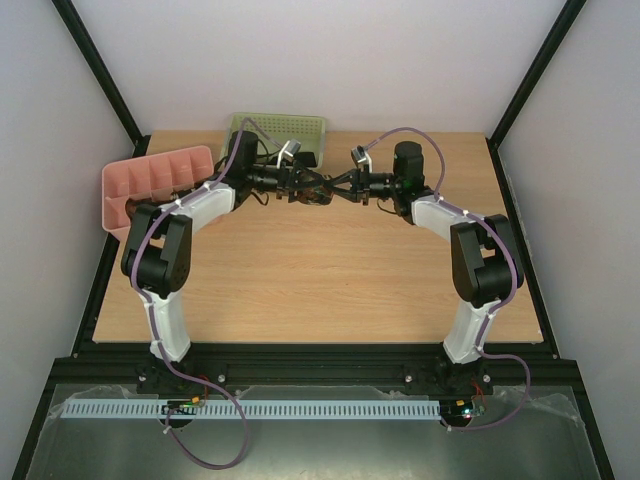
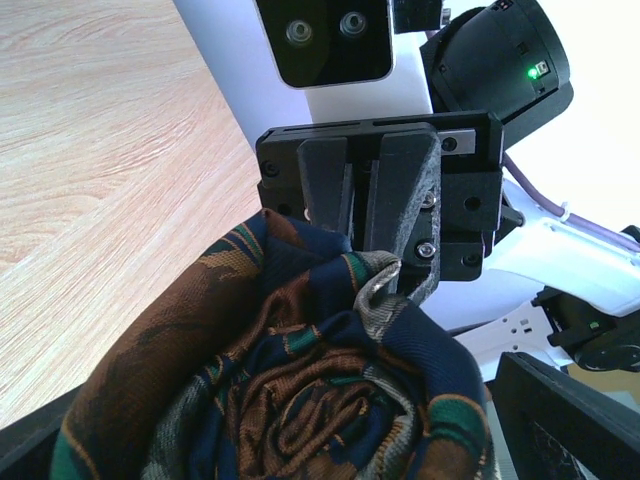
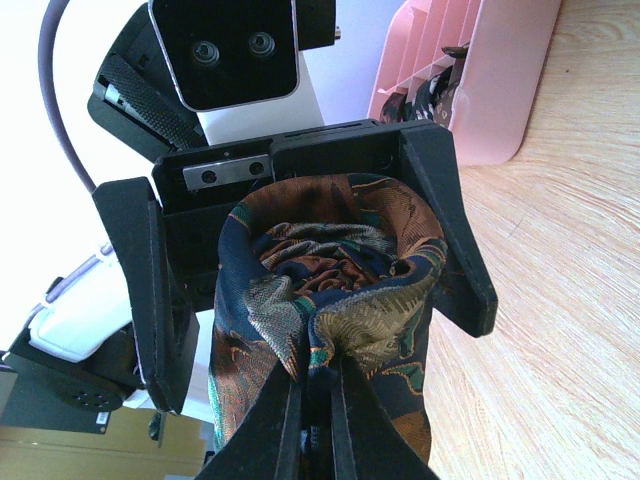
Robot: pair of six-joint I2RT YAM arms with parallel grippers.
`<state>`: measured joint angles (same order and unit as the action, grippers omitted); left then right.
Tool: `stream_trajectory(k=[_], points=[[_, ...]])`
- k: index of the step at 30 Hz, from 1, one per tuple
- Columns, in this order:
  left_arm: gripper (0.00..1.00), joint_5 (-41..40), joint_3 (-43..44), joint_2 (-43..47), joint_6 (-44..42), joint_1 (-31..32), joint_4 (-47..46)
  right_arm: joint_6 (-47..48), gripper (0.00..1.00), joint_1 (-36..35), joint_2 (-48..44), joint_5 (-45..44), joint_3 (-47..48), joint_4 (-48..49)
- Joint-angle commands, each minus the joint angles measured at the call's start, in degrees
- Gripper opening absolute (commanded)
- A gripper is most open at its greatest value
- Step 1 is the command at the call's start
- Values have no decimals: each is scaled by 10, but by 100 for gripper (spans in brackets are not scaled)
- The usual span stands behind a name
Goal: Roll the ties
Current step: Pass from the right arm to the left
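Observation:
A tie (image 1: 318, 196) in dark blue, brown and green is wound into a coil and held between my two grippers at the back middle of the table. In the left wrist view the coil (image 2: 300, 410) fills the bottom of the frame, sitting between my left gripper's (image 2: 290, 425) spread jaws. In the right wrist view the left fingers (image 3: 455, 240) flank the coil (image 3: 340, 260) on both sides. My right gripper (image 3: 315, 370) is shut on a fold of the coil's outer layer. It also shows in the left wrist view (image 2: 362, 245).
A pink compartment tray (image 1: 150, 180) lies at the back left. It also shows in the right wrist view (image 3: 500, 80), with dark items in its slots. A green perforated basket (image 1: 285, 127) stands against the back wall behind the grippers. Both arms reach inward over the table (image 1: 320, 280).

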<state>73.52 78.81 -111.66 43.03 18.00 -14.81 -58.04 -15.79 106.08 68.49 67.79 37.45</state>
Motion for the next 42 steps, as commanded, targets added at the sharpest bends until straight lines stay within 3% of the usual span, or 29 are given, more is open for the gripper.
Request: stream_trajectory(k=[1, 10, 17, 22, 25, 28, 35, 38, 42], points=[[93, 3, 17, -9, -2, 3, 14, 3, 1, -5, -18, 5, 22, 10], [83, 13, 20, -11, -10, 5, 10, 7, 1, -9, -14, 5, 23, 7], [52, 12, 14, -4, -11, 1, 2, 37, 1, -10, -16, 3, 25, -25], [33, -1, 5, 11, -29, -5, 1, 92, 3, -9, -15, -7, 42, -99], [19, -11, 3, 24, -52, -7, 14, 113, 19, -10, -12, -9, 52, -126], [13, -32, 4, 34, -95, -11, 59, 145, 38, -9, -11, -12, 62, -163], [10, -86, 34, 59, -309, -52, 270, 334, 75, -3, -21, -44, 112, -356], [9, -102, 65, 57, -416, -81, 391, 415, 99, 2, -28, -77, 134, -439], [8, -152, 127, 52, -565, -125, 559, 515, 99, 4, -37, -136, 158, -515]])
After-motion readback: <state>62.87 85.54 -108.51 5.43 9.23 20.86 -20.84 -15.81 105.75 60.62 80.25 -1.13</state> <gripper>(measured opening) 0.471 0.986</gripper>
